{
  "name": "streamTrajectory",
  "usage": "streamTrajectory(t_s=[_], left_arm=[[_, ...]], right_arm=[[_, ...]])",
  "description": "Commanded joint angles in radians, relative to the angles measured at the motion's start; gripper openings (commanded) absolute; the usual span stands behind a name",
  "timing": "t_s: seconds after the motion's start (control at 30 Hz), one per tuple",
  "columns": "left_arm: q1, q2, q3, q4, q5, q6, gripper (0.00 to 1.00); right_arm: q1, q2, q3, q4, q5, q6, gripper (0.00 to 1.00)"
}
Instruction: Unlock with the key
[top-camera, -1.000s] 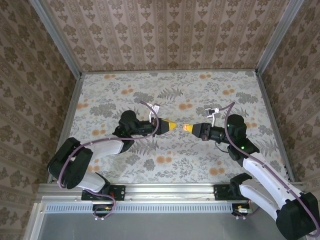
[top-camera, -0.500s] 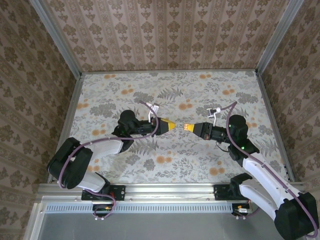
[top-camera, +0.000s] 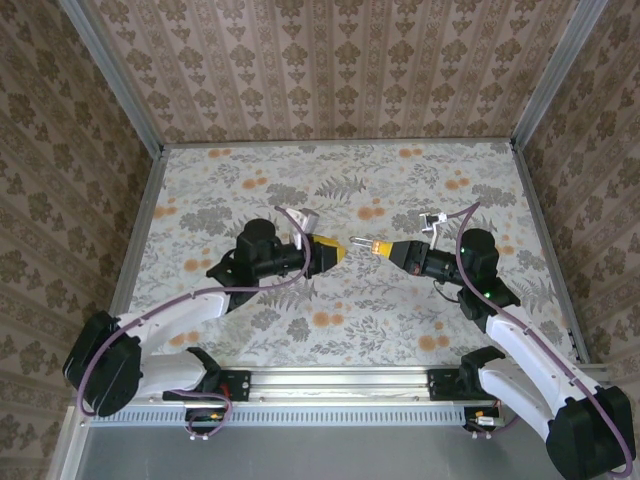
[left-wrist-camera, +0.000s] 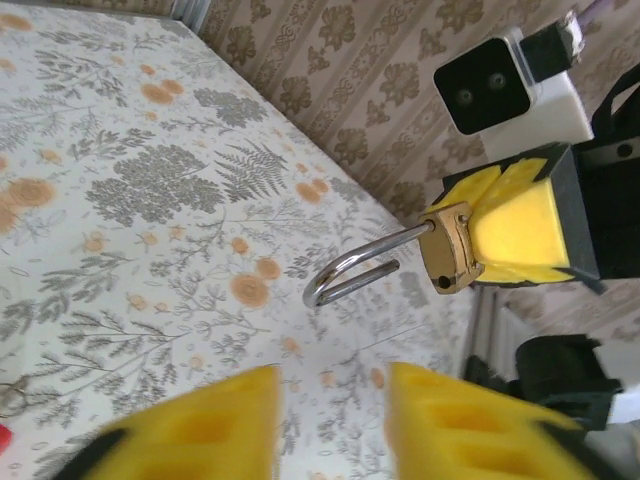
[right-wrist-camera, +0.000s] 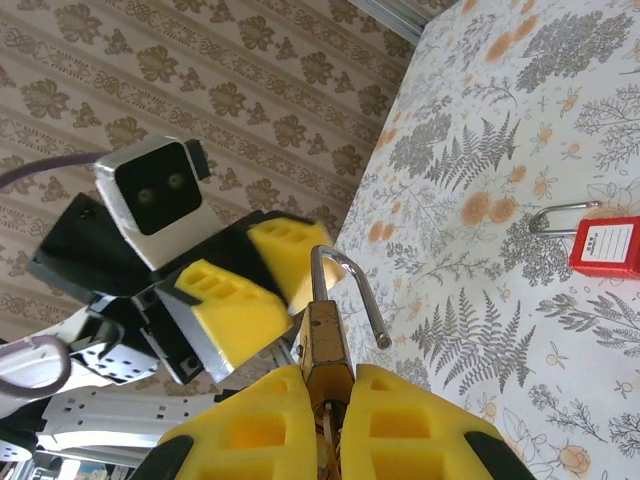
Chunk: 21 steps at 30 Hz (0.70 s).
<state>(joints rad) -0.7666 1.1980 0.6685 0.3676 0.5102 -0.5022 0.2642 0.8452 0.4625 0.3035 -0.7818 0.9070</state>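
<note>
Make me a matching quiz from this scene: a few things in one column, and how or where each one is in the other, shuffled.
Things:
1. brass padlock
2. red padlock
3. left tool
4. shackle

States:
A. open, holding nothing
B. lying on the table
C. swung open, one end free
D. clamped in the right tool

Pairs: 1-D, 2-B, 3-A, 4-C

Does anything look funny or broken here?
The little brass padlock in the right hand has its silver loop swung open, with one end free. The red padlock lies on the table.
</note>
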Motion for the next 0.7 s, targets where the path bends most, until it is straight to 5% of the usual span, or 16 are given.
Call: streamTrajectory(t_s=[0.0, 0.67], left_arm=[[-0.021, 0.033, 0.045, -0.189, -0.107, 0.113, 0.14], [-0.074, 0.247, 0.181, -0.1, -0.21, 0.1, 0.22]], right_arm=[[-0.003, 0.008, 0.011, 0.033, 0.027, 0.022, 0.01], [0.044, 0.01, -0.057, 0.129, 0.028, 0.113, 0.01]])
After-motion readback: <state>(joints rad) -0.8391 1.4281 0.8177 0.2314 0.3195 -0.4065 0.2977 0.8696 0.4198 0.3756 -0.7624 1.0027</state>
